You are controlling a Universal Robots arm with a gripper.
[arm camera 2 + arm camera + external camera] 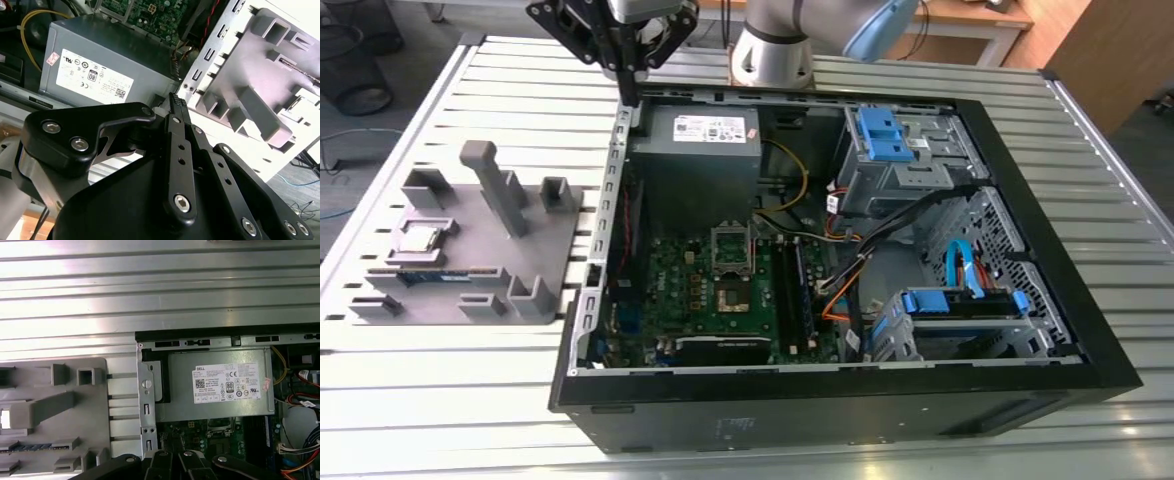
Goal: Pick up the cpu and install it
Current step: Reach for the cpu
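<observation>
The cpu, a small silvery square chip, lies flat in a recess of the grey holder block on the exterior view's left, outside the computer. My gripper hangs high over the far left corner of the open computer case, well away from the cpu. Its black fingers are pressed together, shut on nothing. On the green motherboard the socket stands bare, with its metal frame flipped up.
A grey power supply sits in the case just below the gripper, also in both wrist views. A dark memory stick lies on the holder block near the cpu. Blue drive brackets and cables crowd the case's right half. Everything rests on a slatted metal table.
</observation>
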